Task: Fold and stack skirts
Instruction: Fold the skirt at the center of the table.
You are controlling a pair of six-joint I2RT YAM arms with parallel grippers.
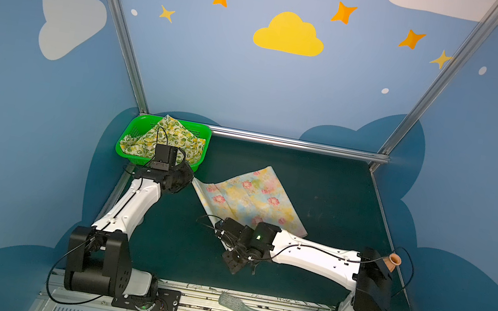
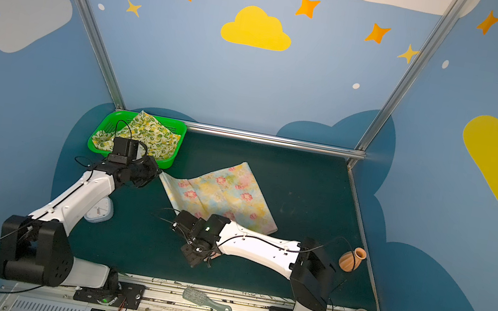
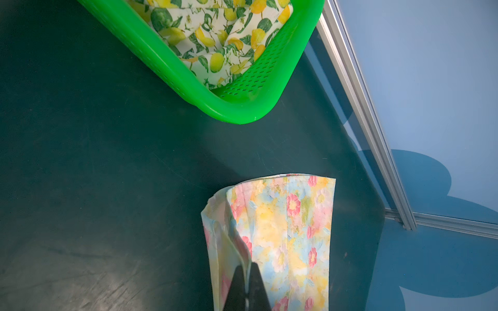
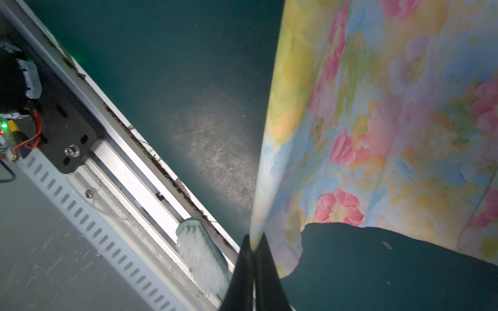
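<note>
The flowered skirt (image 1: pixel 250 197) lies in the middle of the dark mat (image 1: pixel 320 192). Most of it is spread flat, but its left edge is raised off the surface. I have that edge held at both ends. The left gripper (image 3: pixel 246 265) is closed tight on the far-left corner, and the left wrist view shows thin layers of cloth between its fingers. The right gripper (image 4: pixel 253 239) is clamped on the near corner, with the fabric rising away from its tips.

I judge I am on the first fold of this skirt. The lifted edge looks ready to be carried over to the right and laid onto the flat part. For that I need both arms to travel together, keeping the edge stretched between them so it does not sag or twist. I should let go only once the edges line up.

The lemon skirt (image 1: pixel 155 137) sits crumpled in the green basket (image 3: pixel 161 58) at the far left, just beyond my left wrist. It is not yet folded.
</note>
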